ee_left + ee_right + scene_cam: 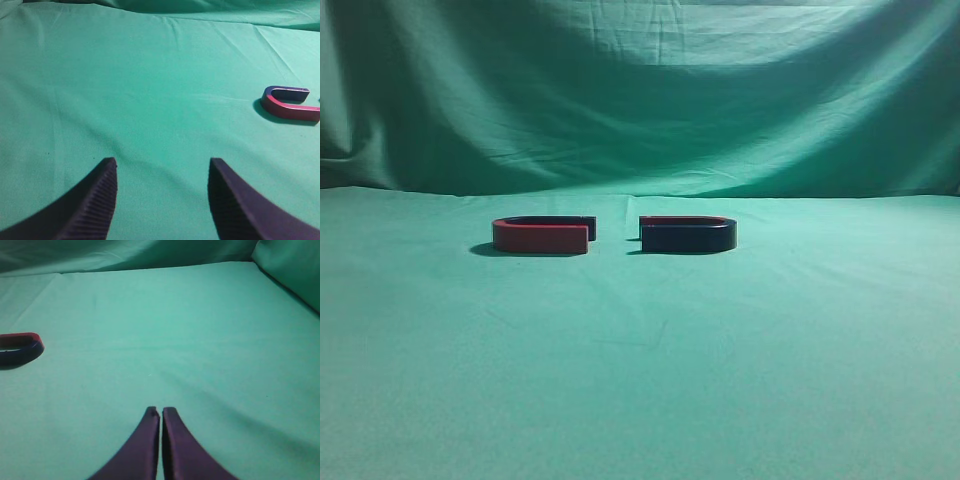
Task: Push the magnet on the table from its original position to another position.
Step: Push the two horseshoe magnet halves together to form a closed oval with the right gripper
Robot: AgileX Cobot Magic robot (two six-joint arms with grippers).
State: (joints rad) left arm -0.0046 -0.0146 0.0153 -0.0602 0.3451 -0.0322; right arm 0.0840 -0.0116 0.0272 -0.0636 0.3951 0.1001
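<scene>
- A table covered in green cloth [640, 380] is shown from object height in the exterior view, with the same green fabric draped behind it as a backdrop [640, 90].
- Two U-shaped magnets are laid flat near the middle of the table, side by side with a small gap between them, their open ends turned toward each other.
- The left magnet [542, 235] is seen with a red near side and a dark far arm; the right magnet [687, 234] is seen with a dark near side and a red top edge.
- Neither arm is visible in the exterior view.
- In the left wrist view, the left gripper [162, 195] is held with its two dark ribbed fingers wide apart and nothing between them; the left magnet [289, 103] lies well apart, at the right edge.
- In the right wrist view, the right gripper [161, 440] is pressed closed, fingers together, with nothing held; the curved end of the right magnet [19, 348] is seen at the left edge, well apart.
</scene>
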